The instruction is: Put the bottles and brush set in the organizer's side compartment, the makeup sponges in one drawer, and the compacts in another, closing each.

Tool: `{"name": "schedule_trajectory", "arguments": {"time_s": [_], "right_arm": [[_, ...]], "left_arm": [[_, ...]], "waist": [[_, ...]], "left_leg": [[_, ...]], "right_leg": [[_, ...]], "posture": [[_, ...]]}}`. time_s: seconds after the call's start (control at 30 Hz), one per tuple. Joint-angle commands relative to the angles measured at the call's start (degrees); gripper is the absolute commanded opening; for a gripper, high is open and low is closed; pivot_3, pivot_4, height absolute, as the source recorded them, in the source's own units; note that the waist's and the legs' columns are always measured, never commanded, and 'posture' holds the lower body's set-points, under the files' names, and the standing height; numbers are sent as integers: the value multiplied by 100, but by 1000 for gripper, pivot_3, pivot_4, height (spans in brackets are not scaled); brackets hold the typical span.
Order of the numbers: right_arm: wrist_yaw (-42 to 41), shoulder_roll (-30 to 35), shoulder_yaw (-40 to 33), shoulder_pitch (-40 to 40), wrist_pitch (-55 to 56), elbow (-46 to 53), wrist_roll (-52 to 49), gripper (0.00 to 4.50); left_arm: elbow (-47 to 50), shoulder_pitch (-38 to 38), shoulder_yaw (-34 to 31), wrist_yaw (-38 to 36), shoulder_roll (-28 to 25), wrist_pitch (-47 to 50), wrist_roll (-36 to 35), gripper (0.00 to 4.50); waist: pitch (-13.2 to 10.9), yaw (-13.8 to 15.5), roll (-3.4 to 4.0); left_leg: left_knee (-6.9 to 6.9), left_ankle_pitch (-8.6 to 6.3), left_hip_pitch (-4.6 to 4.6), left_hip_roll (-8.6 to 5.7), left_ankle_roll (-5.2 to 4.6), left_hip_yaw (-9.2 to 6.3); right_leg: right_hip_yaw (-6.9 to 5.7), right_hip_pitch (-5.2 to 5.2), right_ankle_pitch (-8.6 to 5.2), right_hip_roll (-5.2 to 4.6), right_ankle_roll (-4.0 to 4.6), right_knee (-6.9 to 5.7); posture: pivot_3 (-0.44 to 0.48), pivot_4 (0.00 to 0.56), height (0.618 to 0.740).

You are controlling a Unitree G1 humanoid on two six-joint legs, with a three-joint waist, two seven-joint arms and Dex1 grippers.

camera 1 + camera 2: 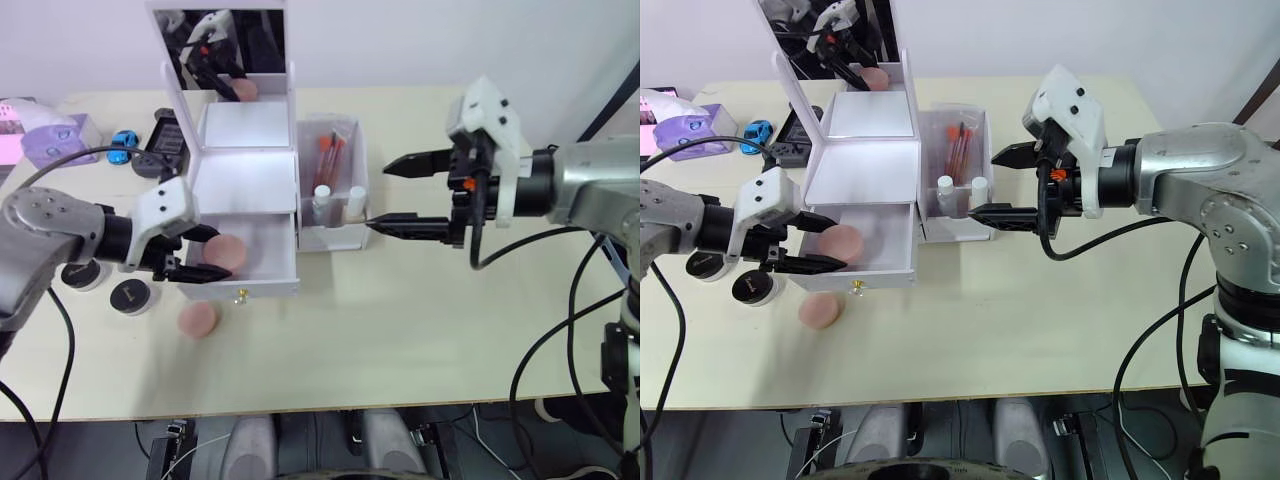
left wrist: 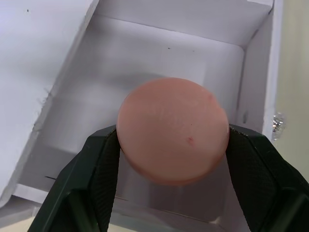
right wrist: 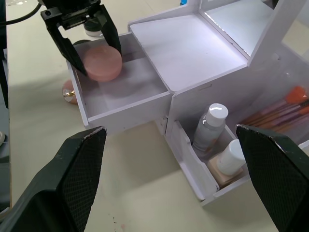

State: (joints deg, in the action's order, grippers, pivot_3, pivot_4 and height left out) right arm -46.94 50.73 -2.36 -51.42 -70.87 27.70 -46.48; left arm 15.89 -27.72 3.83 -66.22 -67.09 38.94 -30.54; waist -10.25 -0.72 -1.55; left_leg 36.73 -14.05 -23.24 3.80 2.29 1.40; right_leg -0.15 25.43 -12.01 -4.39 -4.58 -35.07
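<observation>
The left claw [image 1: 196, 253], at the left centre of the left eye view, pinches a pink makeup sponge [image 2: 173, 130] between its two black fingers and holds it over the open lower drawer [image 1: 268, 262] of the white organizer [image 1: 245, 165]. From the wrist view the sponge sits square between the pads, above the drawer floor. If the fingers part while the sponge overhangs the drawer's front wall, it may bounce out onto the counter [image 1: 400, 340]. A descent too close to the front wall could also push the light drawer or shift the whole organizer.

A second sponge [image 1: 197, 320] lies on the counter just in front of the drawer, lower left of centre, and could be nudged away as the arm withdraws. Two dark compacts [image 1: 131, 294] rest at the far left beside the left arm, near enough to be swept by it.

The right claw [image 1: 403, 195], right of centre, is spread wide and empty, hovering beside the side compartment [image 1: 334, 235], where two white-capped bottles [image 3: 208, 126] and the orange-handled brush set [image 1: 329, 152] already stand. A stray move there could tip the bottles.

No label or writing can be read on anything.
</observation>
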Motion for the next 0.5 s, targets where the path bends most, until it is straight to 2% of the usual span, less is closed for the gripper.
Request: {"name": "schedule_trajectory", "arguments": {"time_s": [0.03, 0.27, 0.33, 0.4, 0.5], "right_arm": [[-33, 109, -70, -116, 120, 12, -21, 4500], [-60, 147, -14, -141, 208, -59, 35, 4500], [-82, 166, -3, -141, 236, -87, 43, 4500], [-100, 174, 9, -138, 260, -108, 47, 4500], [-106, 173, 32, -139, 281, -136, 55, 4500]], "left_arm": [[109, -21, -146, 21, 51, -9, 96, 2691], [52, -60, -189, 0, 140, 15, 188, 2691], [7, -121, -214, -31, 141, 33, 172, 3737], [-43, -210, -231, -32, 158, 33, 190, 4452], [-74, -366, -391, -162, 186, 106, -18, 4452]], "waist": [[0, -2, 0], [0, -5, 0], [0, -3, 0], [0, -2, 0], [0, -2, 0]], "left_leg": [[9, 0, 0, 0, -1, -2], [35, 0, -1, 0, -1, -3], [33, 0, -1, 0, -1, -3], [30, -1, -1, 0, -1, -4], [29, -1, -3, 0, -2, -4]], "right_leg": [[-1, -1, 0, 0, 0, -6], [1, -10, 2, -2, 3, -11], [1, -10, 2, -2, 4, -11], [1, -9, 2, -1, 3, -12], [1, -8, 2, -1, 2, -11]], "posture": [[0, 150, 729], [0, 150, 729], [0, 150, 729], [0, 150, 729], [0, 150, 729]]}}
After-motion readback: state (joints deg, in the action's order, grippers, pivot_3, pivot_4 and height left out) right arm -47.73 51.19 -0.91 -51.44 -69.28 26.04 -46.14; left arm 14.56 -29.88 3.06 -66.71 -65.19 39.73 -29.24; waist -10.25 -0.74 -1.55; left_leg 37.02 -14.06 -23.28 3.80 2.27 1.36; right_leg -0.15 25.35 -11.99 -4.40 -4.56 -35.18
